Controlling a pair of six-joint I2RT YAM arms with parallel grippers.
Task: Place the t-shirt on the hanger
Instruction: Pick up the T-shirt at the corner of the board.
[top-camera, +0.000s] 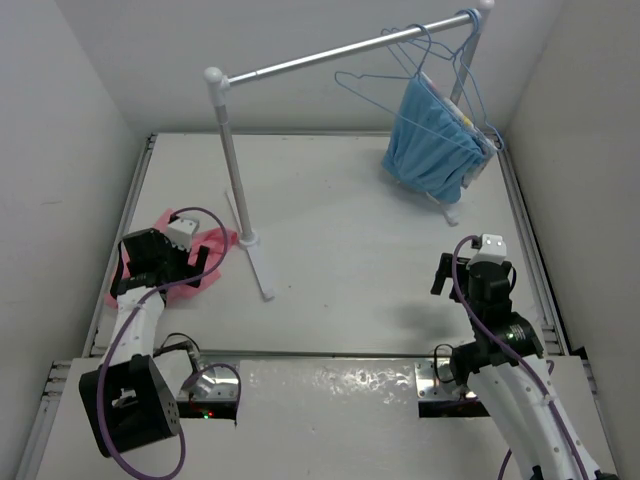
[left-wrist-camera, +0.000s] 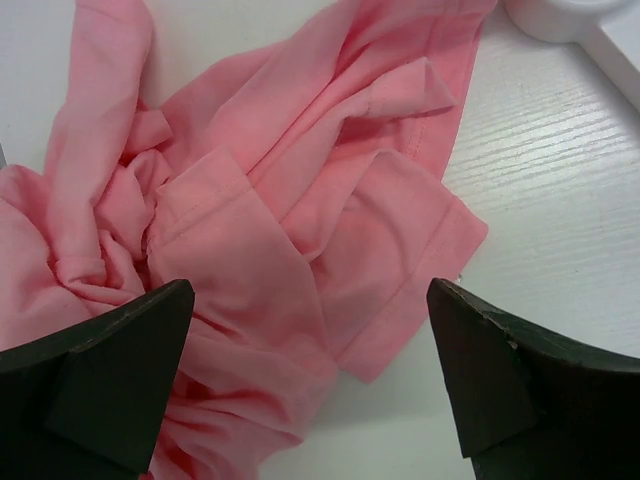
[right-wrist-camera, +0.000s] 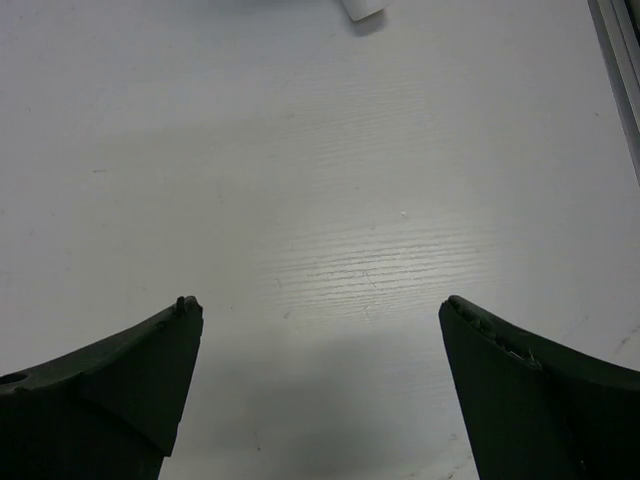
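The salmon-pink t-shirt (top-camera: 215, 243) lies crumpled on the table at the left, mostly hidden under my left arm in the top view. In the left wrist view the t-shirt (left-wrist-camera: 290, 200) fills most of the frame. My left gripper (top-camera: 205, 262) is open just above the t-shirt, its jaws wide apart over the cloth's edge (left-wrist-camera: 310, 320). My right gripper (top-camera: 475, 262) is open and empty over bare table at the right (right-wrist-camera: 320, 330). Several pale-blue wire hangers (top-camera: 385, 75) hang on the rail at the back right.
A grey rail stand has its post (top-camera: 228, 150) near the t-shirt, with a white foot (top-camera: 262, 268) on the table. A light-blue garment (top-camera: 432, 140) hangs from the rail at the back right. White walls enclose the table on three sides.
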